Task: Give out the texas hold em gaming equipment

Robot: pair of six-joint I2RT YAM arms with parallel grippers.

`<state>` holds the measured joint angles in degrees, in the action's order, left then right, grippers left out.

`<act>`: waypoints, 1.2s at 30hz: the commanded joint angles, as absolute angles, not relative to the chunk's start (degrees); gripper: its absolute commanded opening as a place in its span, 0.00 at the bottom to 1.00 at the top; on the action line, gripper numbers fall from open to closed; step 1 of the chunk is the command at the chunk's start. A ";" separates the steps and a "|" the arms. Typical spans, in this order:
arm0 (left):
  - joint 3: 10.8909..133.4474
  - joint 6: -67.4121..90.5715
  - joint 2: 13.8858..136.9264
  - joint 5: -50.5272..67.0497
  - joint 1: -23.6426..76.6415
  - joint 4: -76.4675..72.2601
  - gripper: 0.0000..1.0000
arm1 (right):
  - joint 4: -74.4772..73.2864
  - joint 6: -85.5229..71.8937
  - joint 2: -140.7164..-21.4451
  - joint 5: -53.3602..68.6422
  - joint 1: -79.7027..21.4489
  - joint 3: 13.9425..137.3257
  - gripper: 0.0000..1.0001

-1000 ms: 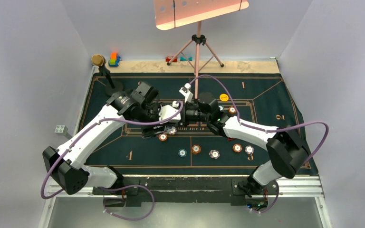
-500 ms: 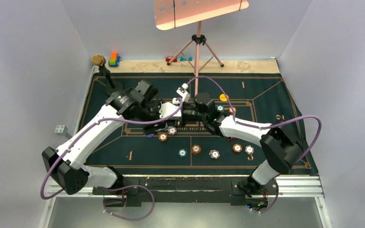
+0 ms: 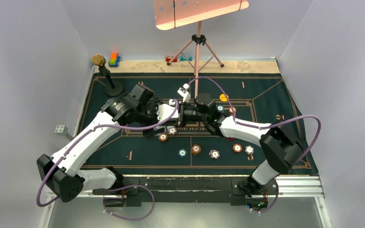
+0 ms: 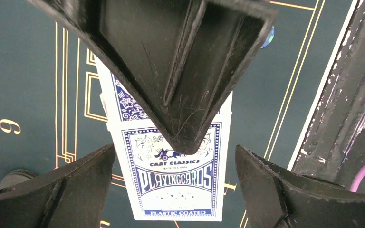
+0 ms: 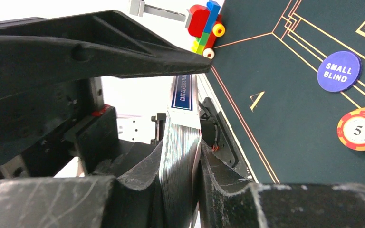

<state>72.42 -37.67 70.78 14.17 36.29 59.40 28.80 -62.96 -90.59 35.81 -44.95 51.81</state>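
A deck of playing cards (image 4: 173, 175), its blue and white face printed "Playing Cards", hangs above the green felt. My right gripper (image 5: 183, 152) is shut on the deck (image 5: 180, 156), one finger (image 4: 185, 71) lying across its face. My left gripper (image 4: 175, 156) stands wide open, a finger on either side of the deck and neither touching it. In the top view both grippers (image 3: 173, 114) meet over the middle of the mat. Several poker chips (image 3: 196, 149) lie in a row near the front. A blue "Small Blind" disc (image 5: 338, 71) and a yellow disc (image 3: 224, 98) also lie on the felt.
A gold-topped black stand (image 3: 105, 73) is at the mat's far left corner, with toy blocks (image 3: 114, 59) behind it. A tripod (image 3: 197, 47) with a lamp stands at the back centre. A "5" chip (image 5: 360, 128) lies near the blue disc.
My right gripper has shut on the deck. My left gripper has opened wide and let the deck go, but it has hardly moved from its place.
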 commanded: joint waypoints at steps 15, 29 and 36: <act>66.03 -38.89 66.13 24.60 29.34 49.88 0.74 | 34.84 -67.53 -92.32 38.64 -45.01 54.21 0.13; 62.88 -32.89 63.22 29.17 28.53 51.85 0.00 | 22.65 -60.80 -89.42 38.77 -43.86 54.59 0.56; 59.39 -32.71 61.34 28.04 28.42 51.12 0.00 | 11.68 -53.57 -87.81 37.34 -43.45 57.52 0.63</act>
<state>60.47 -33.54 63.13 26.74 28.88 53.17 17.56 -58.92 -89.91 38.22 -44.10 54.41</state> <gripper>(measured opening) 0.710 0.623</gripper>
